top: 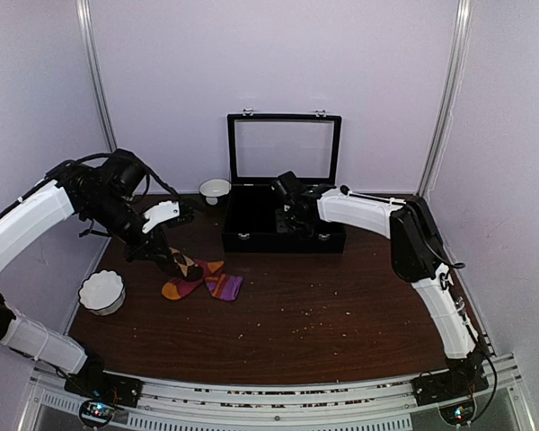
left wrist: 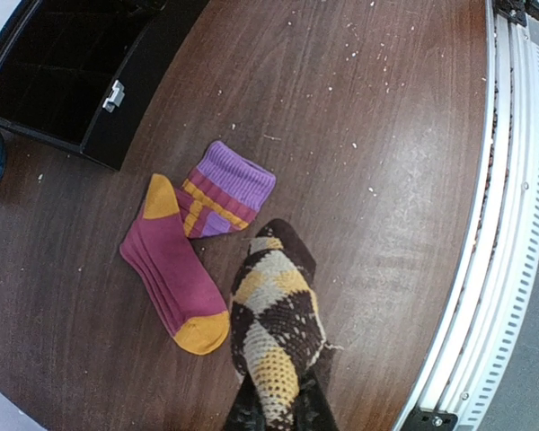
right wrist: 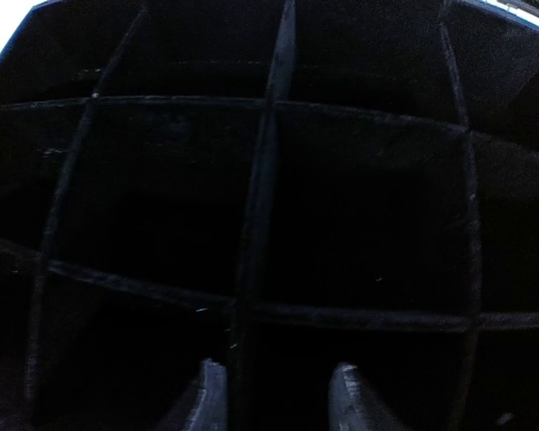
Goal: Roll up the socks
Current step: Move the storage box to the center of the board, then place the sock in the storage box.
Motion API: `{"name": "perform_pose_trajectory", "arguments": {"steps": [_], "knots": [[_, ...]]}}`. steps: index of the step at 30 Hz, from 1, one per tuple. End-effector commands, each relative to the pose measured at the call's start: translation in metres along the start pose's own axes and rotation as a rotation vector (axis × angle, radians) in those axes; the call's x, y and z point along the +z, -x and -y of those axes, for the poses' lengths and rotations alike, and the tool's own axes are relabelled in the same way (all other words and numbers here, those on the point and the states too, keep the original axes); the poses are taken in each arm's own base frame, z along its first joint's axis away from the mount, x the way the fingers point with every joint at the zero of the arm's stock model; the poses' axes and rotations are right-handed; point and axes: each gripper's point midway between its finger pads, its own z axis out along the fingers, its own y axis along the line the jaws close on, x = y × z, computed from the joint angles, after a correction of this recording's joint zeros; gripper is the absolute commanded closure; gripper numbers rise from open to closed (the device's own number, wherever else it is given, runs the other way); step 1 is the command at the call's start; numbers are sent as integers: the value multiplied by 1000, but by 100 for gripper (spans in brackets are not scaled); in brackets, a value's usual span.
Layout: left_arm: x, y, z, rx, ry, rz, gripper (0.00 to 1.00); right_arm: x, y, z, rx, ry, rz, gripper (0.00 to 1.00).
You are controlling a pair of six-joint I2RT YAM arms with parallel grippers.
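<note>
Pinching the argyle sock (left wrist: pixel 274 332) over the flat socks, left hand (left wrist: pixel 278 415) clamped, right hand (right wrist: pixel 278 400) part-open astride a box divider (right wrist: pixel 262 224)

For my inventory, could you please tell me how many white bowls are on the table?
2. One white bowl sits near the table's left edge; the other bowl stands at the back, left of the black case, which might hide more.

Socks left of centre on your table (top: pixel 341 314), case behind them.
Your case (top: pixel 251 235) stands open at the middle of the back edge, with your right gripper (right wrist: pixel 274 395) inside it, astride a divider (right wrist: pixel 251 224). The small bowl (top: pixel 215 189) is left of the case, and the dish (top: pixel 101 292) is near the left edge. The held sock (left wrist: pixel 274 332) in your left gripper (top: pixel 175 260) is above the left end of the flat socks (top: pixel 211 283).
</note>
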Motion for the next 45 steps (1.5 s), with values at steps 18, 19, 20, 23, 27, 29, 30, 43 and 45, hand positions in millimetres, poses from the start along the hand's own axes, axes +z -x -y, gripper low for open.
{"name": "perform_pose_trajectory", "arguments": {"steps": [18, 19, 20, 23, 27, 29, 30, 43, 45], "knots": [[25, 116, -107, 101, 238, 78, 100, -62, -153, 34, -25, 23, -201, 78], [30, 123, -110, 116, 244, 74, 100, -66, -158, 31, -20, 31, -193, 77], [39, 130, -115, 126, 250, 64, 100, -72, -163, 29, -10, 37, -184, 77], [62, 142, -127, 157, 280, 21, 100, -80, -178, 21, 13, 54, -166, 77], [87, 153, -136, 201, 317, -17, 100, -84, -194, 8, 11, 75, -165, 76], [100, 154, -144, 223, 358, -48, 100, -84, -196, 7, 8, 63, -161, 73], [105, 154, -149, 234, 381, -63, 100, -85, -197, 7, 9, 64, -156, 71], [147, 165, -176, 298, 473, -83, 100, -99, -197, -5, 11, 134, -103, 64], [156, 166, -178, 301, 474, -87, 100, -103, -196, -11, 15, 158, -82, 62]]}}
